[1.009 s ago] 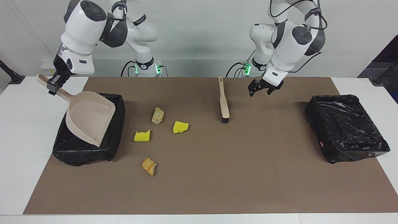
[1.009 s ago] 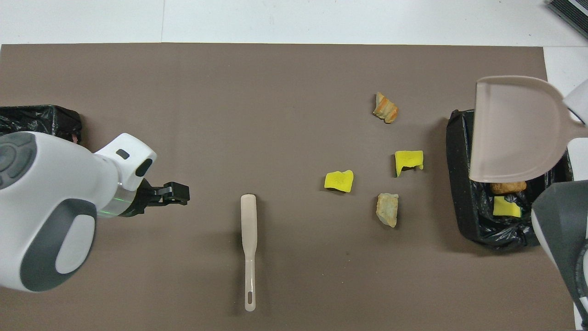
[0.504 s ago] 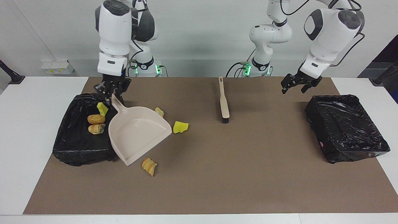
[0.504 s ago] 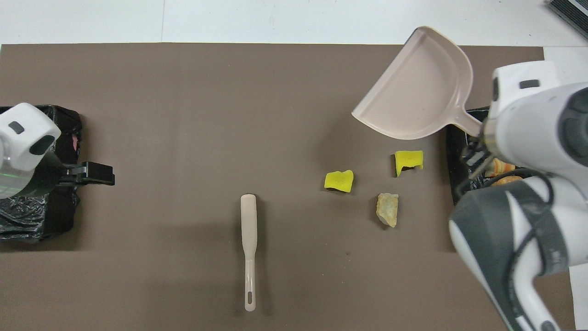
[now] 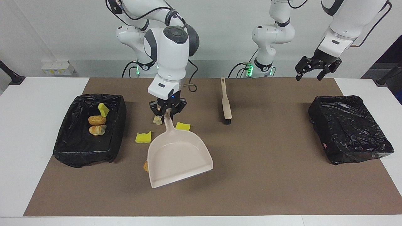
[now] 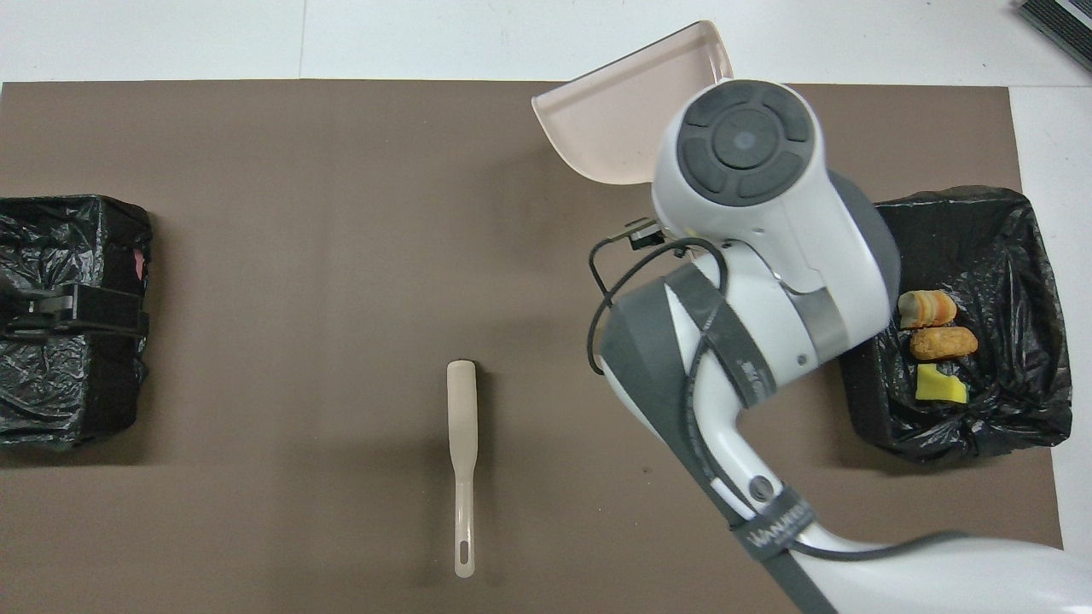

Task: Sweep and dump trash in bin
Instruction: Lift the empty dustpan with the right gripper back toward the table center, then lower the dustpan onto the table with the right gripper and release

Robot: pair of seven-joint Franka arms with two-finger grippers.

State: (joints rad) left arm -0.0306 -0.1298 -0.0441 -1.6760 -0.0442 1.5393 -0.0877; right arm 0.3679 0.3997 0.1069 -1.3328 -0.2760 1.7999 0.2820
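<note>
Trash now lies in two places. Three pieces, a yellow spongy chunk (image 5: 103, 110), a smooth orange bread-like lump (image 5: 96, 120) and a striped tan roll (image 5: 97, 129), rest inside the black, crinkly plastic-lined bin (image 5: 81, 150) at the right arm's end of the table. A second ago the beige hard-plastic dustpan (image 5: 180, 153) was tipped over that bin; it has since swung out over the brown matte mat (image 5: 251, 188). I judge the first load dumped and the pan brought round for the rest.

The right gripper (image 5: 166, 113) is clamped on the pan's slim handle, and the scoop hangs slanted with its flat lip lowest; whether the lip touches the mat I cannot tell. Four pieces are left on the mat, all close to the pan: a yellow sponge piece (image 5: 143, 137) beside its rim toward the bin, another yellow wedge (image 5: 182, 126) and a pale crusty lump (image 5: 157, 120) near the handle, nearer to the robots, and an orange flaky piece (image 5: 145, 165) half hidden by the pan's wall.

The beige, flat-handled brush (image 5: 225, 100) with dark bristles lies untouched on the mat, toward the left arm. The left gripper (image 5: 315, 67), fingers spread and empty, has drawn away from the brush and waits raised over the second black-lined bin (image 5: 348, 128).
</note>
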